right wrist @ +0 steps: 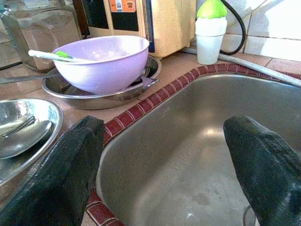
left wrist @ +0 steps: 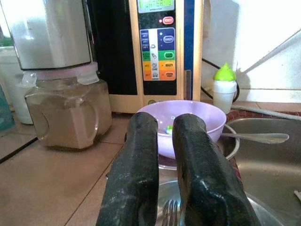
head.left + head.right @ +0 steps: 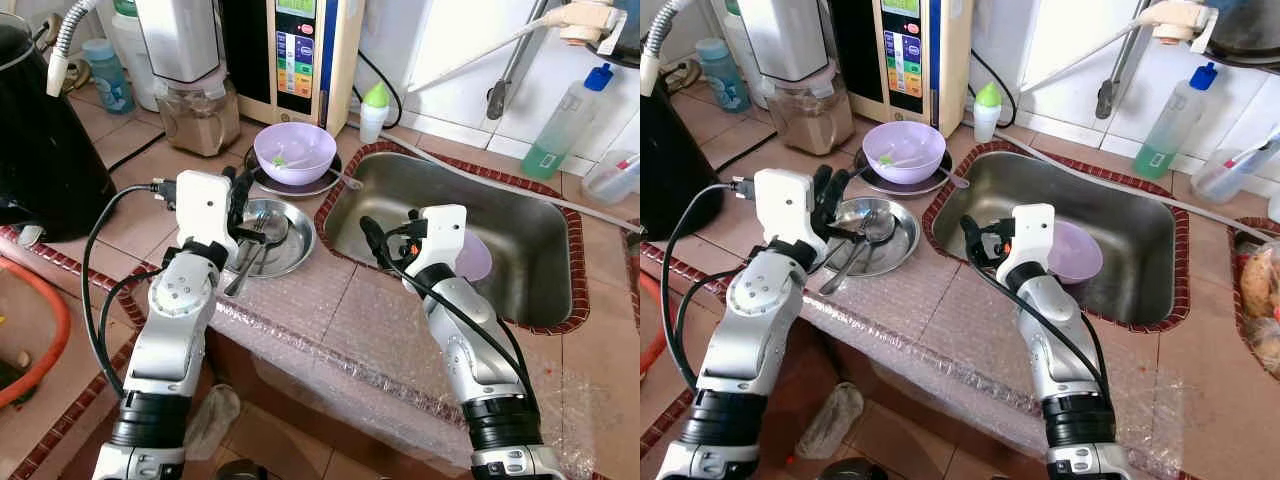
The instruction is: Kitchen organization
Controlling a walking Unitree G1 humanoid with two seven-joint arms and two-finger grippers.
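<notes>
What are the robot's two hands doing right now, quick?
Left end effector: slightly open, holding nothing, above the round steel plate.
Right end effector: open, empty, over the steel sink.

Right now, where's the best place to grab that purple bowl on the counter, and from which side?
Grip the purple bowl by its thin upright rim, coming down from above on the near side. The spoon leans across the near left rim, and the bowl sits nested in a steel plate.
</notes>
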